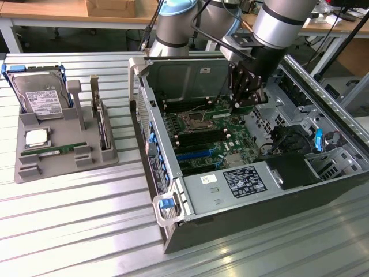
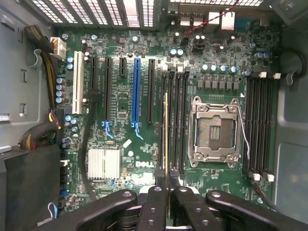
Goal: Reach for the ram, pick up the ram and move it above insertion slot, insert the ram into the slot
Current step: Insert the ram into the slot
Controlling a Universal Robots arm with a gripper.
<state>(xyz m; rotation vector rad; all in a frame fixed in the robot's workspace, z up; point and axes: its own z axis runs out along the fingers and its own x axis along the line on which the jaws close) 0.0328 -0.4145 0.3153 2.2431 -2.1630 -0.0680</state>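
Note:
My gripper (image 2: 166, 182) is shut on the ram (image 2: 166, 134). In the wrist view the ram shows edge-on as a thin pale green line running out from between the two black fingers (image 2: 159, 180). It hangs over the bank of long black memory sockets beside the square metal processor socket (image 2: 215, 131). It lines up roughly with the slot (image 2: 163, 96), and I cannot tell whether it touches it. In the exterior view my gripper (image 1: 235, 105) is down inside the open computer case, over the motherboard (image 1: 207, 135).
On the exterior view's left, a grey holder (image 1: 26, 170) carries a silver hard drive (image 1: 39, 95), a square processor chip (image 1: 36, 137) and another green stick (image 1: 55, 151). Case walls (image 1: 173, 72), a blue socket (image 2: 136, 91), cables (image 2: 45, 53) and a heatsink (image 2: 104, 164) surround the board.

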